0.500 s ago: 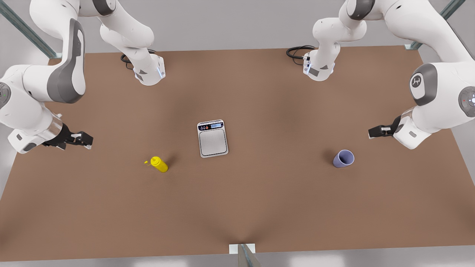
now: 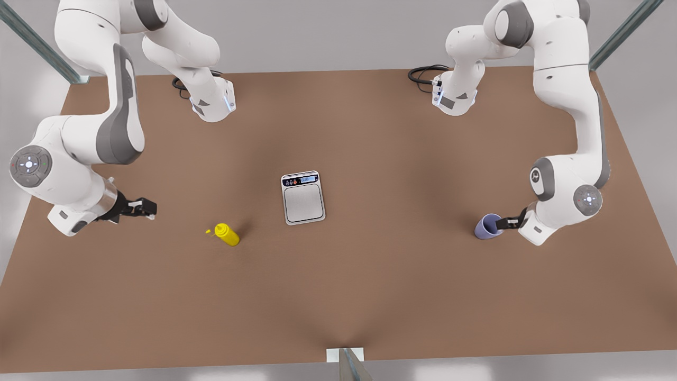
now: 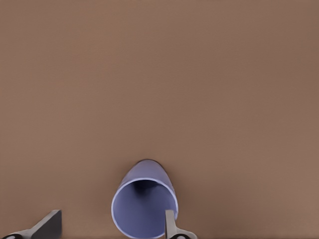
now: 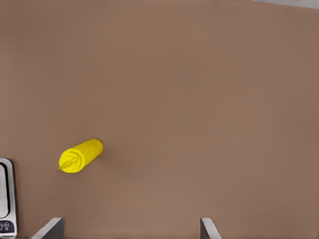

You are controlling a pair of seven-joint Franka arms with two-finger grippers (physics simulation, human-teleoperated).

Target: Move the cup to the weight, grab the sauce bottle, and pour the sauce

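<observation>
Spread wide, the right gripper (image 2: pixel 149 209) hangs low over the brown table (image 2: pixel 370 296) at the front view's left; its dark fingers (image 4: pixel 50 227) stand well apart with nothing between them, and the sauce bottle lies a little farther toward the centre, clear of them. The tabletop is a flat, matte, even brown board.

Next comes the sauce bottle (image 2: pixel 228 234), a small bright yellow cylinder of smooth plastic with a thin pointed nozzle. It stands on the table near the weight, on the front view's left of it and slightly nearer the camera. In the right wrist view the bottle (image 4: pixel 80 155) shows its ribbed, tapering top.

At the table's middle sits the weight (image 2: pixel 302 197), a flat rectangle with rounded corners, silver-white rim, a brushed steel plate and a dark display strip with small buttons along its far edge.

Toward the front view's right stands the cup (image 2: pixel 488 226), plain lavender-purple, tapered, without a handle, matte and thin-walled, its round mouth open. It is well apart from the weight.

Reaching it from the right, the left gripper (image 2: pixel 501 224) is also spread: one finger (image 3: pixel 170 224) is at the cup's (image 3: pixel 143 205) rim, the other stands off to the side, and the cup is not pinched.
</observation>
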